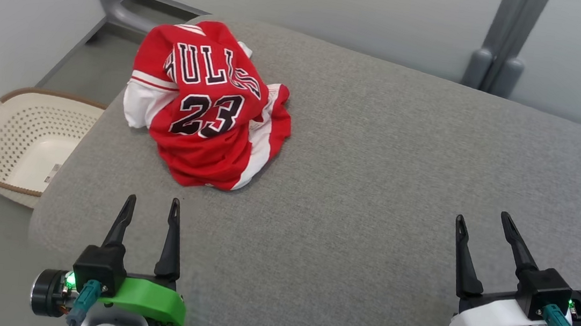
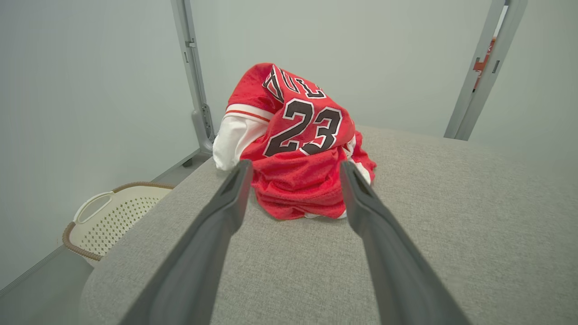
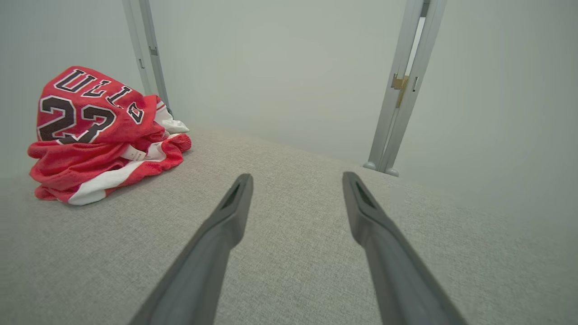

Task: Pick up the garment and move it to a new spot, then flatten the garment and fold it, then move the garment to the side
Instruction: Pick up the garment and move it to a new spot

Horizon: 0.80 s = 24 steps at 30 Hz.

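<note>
The garment is a red and white jersey with a black "23", heaped in a crumpled mound at the far left of the grey cushioned surface. My left gripper hovers open just in front of the heap, a short gap away, with nothing between its fingers. In the left wrist view the garment sits straight ahead beyond the left gripper. My right gripper is open over bare cushion at the near right, far from the jersey. From the right wrist view the garment lies at the far left, away from the right gripper.
A cream perforated laundry basket stands on the floor left of the cushion. Grey metal frame posts rise along the pale wall behind. The cushion's rounded left edge drops off near my left gripper. Bare cushion stretches across the middle and right.
</note>
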Tool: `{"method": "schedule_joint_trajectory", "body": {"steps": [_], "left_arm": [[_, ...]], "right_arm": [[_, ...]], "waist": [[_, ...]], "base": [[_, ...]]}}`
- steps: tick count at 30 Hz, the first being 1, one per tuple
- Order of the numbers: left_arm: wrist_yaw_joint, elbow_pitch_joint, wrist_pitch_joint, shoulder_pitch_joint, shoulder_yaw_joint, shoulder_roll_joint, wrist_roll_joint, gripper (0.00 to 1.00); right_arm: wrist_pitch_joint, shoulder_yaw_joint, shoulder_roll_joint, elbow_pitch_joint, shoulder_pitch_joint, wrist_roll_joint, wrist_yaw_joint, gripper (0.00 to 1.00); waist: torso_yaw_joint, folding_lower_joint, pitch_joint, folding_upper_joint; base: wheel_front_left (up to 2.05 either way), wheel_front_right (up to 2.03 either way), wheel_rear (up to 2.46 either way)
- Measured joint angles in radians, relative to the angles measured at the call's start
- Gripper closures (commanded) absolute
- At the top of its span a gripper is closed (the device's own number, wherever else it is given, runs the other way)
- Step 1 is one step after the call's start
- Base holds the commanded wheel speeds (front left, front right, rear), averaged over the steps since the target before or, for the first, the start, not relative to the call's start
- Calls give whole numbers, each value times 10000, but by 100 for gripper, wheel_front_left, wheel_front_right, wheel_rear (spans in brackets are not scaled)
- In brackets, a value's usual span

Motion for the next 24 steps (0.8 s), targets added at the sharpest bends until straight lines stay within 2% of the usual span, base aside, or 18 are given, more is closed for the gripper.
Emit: {"method": "schedule_joint_trajectory", "body": {"steps": [8,12,17,24], "left_arm": [[81,-109,-2,8,50,4,-105,0],[173,-219,0,11,221,-4,-401,0],[25,-489,0,-503,1074,15,-577,0],[-489,-36,0,-3165,1733,993,-54,0]], "right_arm": [[2,138,2,0,-96,-73,0,0],[2,217,2,-23,-173,-150,0,0],[2,132,4,-130,-542,-483,0,0],[2,-127,2,-368,-1130,-1039,0,0]], "waist": [[796,0,185,0],[834,0,363,0],[736,0,666,0],[449,0,1329,0]], "base": [[0,0,0],[0,0,0],[0,0,0],[0,0,0]]}}
